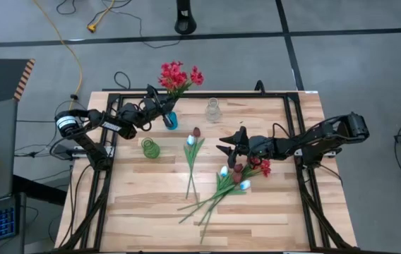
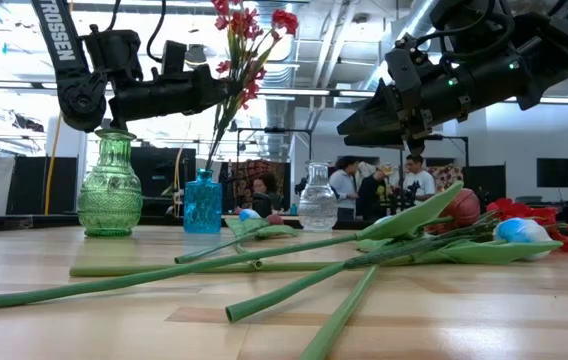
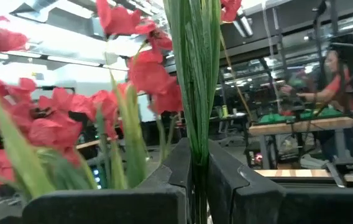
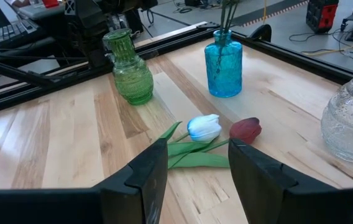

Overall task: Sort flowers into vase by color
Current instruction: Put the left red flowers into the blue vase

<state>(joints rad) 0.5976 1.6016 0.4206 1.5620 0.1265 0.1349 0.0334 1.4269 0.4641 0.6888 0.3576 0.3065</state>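
Green stems of the red flowers (image 3: 195, 81) fill our left wrist view, clamped in the left pincer (image 1: 166, 107) above the blue vase (image 1: 171, 121). We risk tipping that vase if we drag sideways. Our right pincer (image 1: 223, 143) hovers open near the white tulip (image 4: 203, 127) and maroon tulip (image 4: 245, 129) on the counter (image 1: 144, 204).
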